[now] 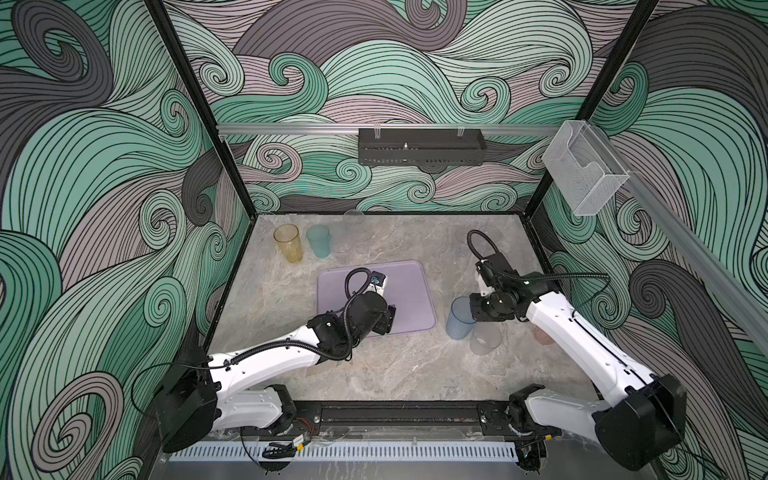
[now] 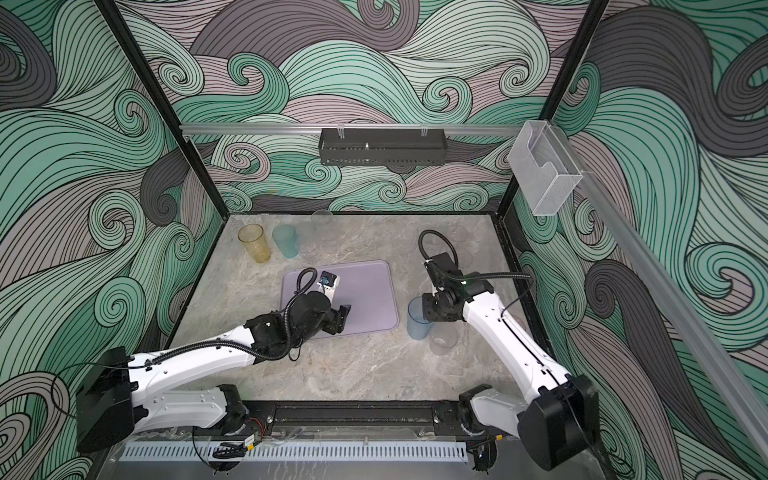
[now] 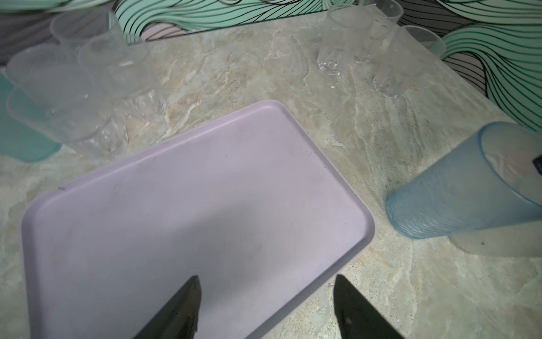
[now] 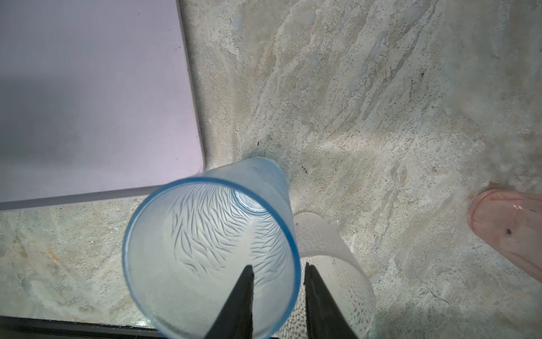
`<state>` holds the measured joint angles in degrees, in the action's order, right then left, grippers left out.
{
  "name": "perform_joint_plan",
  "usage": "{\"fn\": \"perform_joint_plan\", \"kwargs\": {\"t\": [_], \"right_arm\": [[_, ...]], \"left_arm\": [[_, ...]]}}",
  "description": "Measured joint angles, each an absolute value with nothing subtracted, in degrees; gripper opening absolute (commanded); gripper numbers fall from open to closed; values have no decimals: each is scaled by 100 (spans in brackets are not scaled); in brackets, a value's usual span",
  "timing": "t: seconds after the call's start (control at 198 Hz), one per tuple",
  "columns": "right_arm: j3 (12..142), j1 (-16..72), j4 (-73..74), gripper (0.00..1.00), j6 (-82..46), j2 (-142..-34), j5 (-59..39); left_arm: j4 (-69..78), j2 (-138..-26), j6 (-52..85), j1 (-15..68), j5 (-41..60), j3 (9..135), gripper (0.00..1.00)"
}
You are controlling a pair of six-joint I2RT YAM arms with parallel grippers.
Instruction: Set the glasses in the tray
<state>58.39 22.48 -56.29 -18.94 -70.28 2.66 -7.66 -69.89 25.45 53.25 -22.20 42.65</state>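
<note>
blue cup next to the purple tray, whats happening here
The right gripper straddles the rim of the blue tumbler, one finger inside, one outside; a firm grip isn't certain. The left gripper hangs open over the lavender tray, which holds no glasses. The rest, like the amber tumbler, stand on the table.

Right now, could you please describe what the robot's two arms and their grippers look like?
Both arms, the left arm and the right arm, have white shells with black joints and black bases. A black ribbed cable runs beside each and loops over the wrist. The left gripper and the right gripper each end in two dark, tapering, pointed fingers.
</note>
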Motion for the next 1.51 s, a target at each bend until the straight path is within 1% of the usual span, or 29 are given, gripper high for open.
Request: {"fn": "perform_joint_plan", "kwargs": {"t": [0.116, 0.217, 0.363, 0.515, 0.626, 0.732, 0.833, 0.954, 1.02, 1.106, 1.217, 1.297, 1.434, 1.514], "right_arm": [[5714, 2244, -5419, 21, -1918, -7153, 261], [5695, 2235, -5299, 17, -1933, -7205, 261], [5690, 2226, -5157, 10, -1929, -7214, 259], [5675, 2226, -5116, 0, -1957, -7214, 239], [5706, 2226, -5159, 0, -1909, -7199, 235], [5937, 2250, -5391, 0, -1839, -7199, 259], [6416, 2425, -5688, 0, -1789, -7192, 469], [7273, 2950, -5970, 0, -1734, -7293, 762], [7679, 3221, -5957, 0, -1739, -7476, 731], [8014, 3481, -5889, 0, -1758, -7874, 617], [8353, 3653, -5826, 0, -1763, -8597, 532], [8571, 3710, -5712, 0, -1767, -9133, 416], [8803, 3717, -5623, 0, -1767, -9644, 318], [8899, 3712, -5590, 0, -1765, -9845, 298]], "left_arm": [[-733, -7273, 3068, 4875, -1881, 4252, 66], [-836, -7732, 3409, 4576, -1575, 4379, 66], [-1052, -8464, 3520, 4499, -1374, 4919, 67], [-1240, -8995, 3522, 4311, -1282, 5522, 67], [-1411, -8967, 3546, 3977, -1286, 5651, 68], [-1752, -8670, 3551, 3658, -1369, 5583, 69], [-2128, -8117, 3612, 3352, -1586, 5341, 70], [-2386, -7234, 3887, 2877, -1959, 4744, 75], [-2508, -6779, 4136, 2432, -2084, 4353, 76], [-2580, -6495, 4403, 1728, -2001, 3981, 77], [-2547, -6589, 4587, 1072, -1697, 3756, 78], [-2462, -6807, 4622, 939, -1538, 3758, 79], [-2147, -7129, 4687, 676, -1205, 3756, 79], [-1911, -7356, 4716, 521, -915, 3771, 76]]}}
